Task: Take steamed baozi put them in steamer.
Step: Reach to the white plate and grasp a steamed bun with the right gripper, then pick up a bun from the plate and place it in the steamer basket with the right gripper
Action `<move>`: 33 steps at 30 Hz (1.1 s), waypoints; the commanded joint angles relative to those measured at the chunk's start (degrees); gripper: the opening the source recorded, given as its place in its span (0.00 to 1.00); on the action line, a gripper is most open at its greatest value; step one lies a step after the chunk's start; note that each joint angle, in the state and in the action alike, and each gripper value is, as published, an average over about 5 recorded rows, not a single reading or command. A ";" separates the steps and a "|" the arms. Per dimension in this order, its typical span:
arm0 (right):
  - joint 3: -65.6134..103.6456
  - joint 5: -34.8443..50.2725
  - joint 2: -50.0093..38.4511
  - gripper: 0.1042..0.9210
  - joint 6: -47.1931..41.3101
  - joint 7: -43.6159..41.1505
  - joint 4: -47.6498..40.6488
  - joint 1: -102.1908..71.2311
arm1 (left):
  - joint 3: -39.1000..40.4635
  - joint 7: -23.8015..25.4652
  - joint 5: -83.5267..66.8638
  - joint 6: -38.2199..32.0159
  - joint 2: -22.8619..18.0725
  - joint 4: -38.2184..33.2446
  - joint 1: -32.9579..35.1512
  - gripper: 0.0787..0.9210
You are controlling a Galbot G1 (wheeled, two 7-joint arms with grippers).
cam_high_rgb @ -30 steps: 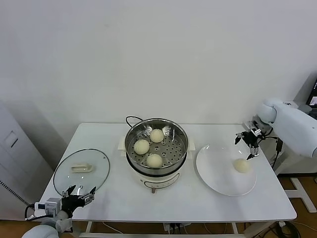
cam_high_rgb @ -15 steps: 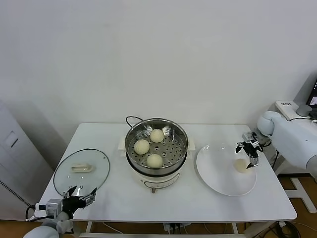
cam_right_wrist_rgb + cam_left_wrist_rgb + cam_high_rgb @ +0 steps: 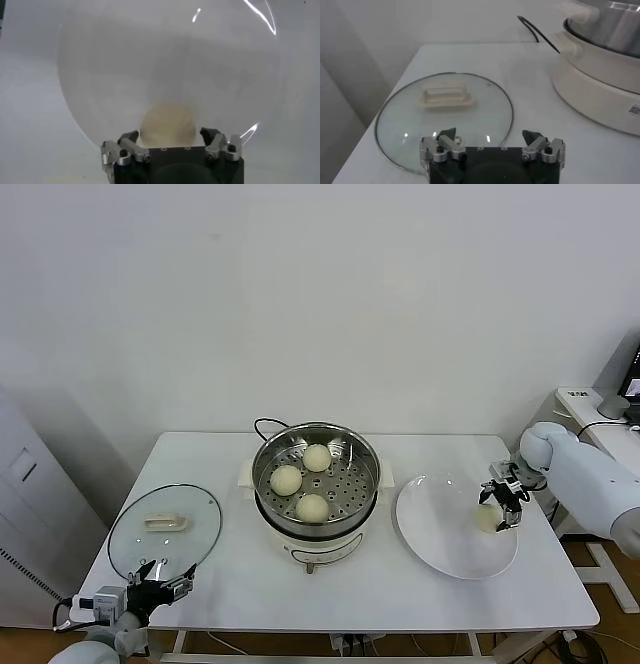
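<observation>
While plated, 1 smooth cream baozi (image 3: pixel 486 517)

A: How many steamed baozi are there?
B: Four. Three sit in the one steamer (image 3: pixel 316 484): one far (image 3: pixel 317 457), one left (image 3: pixel 286 479), one near (image 3: pixel 312 507). The fourth baozi (image 3: pixel 487 518) lies on the single white plate (image 3: pixel 440 529) at the right.
A: Any lids?
B: One glass lid (image 3: pixel 165 529), at the left of the one table (image 3: pixel 240 584).
A: Grippers?
B: Two: the left gripper (image 3: pixel 160 571) and the right gripper (image 3: pixel 503 506).

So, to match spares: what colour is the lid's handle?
Cream, on the glass lid; clearest in the left wrist view.
</observation>
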 commanded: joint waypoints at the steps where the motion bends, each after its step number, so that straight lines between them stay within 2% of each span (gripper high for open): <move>1: 3.49 0.19 0.63 0.65 -0.24 -0.01 -2.38 -1.42 | -0.01 -0.04 0.03 0.05 -0.02 -0.02 0.06 0.88; 5: 3.14 1.60 0.73 0.53 -0.89 -0.65 -2.24 -1.17 | -0.15 -0.07 0.03 0.10 -0.01 -0.34 0.30 0.88; 8: 1.17 3.58 0.21 0.50 -1.81 -1.44 -0.83 -0.17 | -0.26 -0.14 0.04 0.16 -0.09 -0.46 0.40 0.88; 14: -10.54 14.48 -4.03 0.50 -7.09 -2.68 7.70 6.34 | -0.41 -0.35 0.12 0.41 -0.46 -0.70 0.52 0.88; 21: -36.21 33.34 -11.05 0.49 -18.14 -2.26 27.39 30.32 | -0.59 -0.65 0.18 0.86 -0.40 -1.34 0.67 0.88; 25: -45.01 39.52 -11.22 0.50 -24.02 -0.85 34.95 41.68 | -0.42 -0.68 0.23 0.82 -0.59 -1.41 0.67 0.88; 33: -52.43 47.92 -7.05 0.50 -31.91 4.59 41.97 50.96 | -0.30 -0.76 0.34 0.95 -0.60 -2.28 0.69 0.88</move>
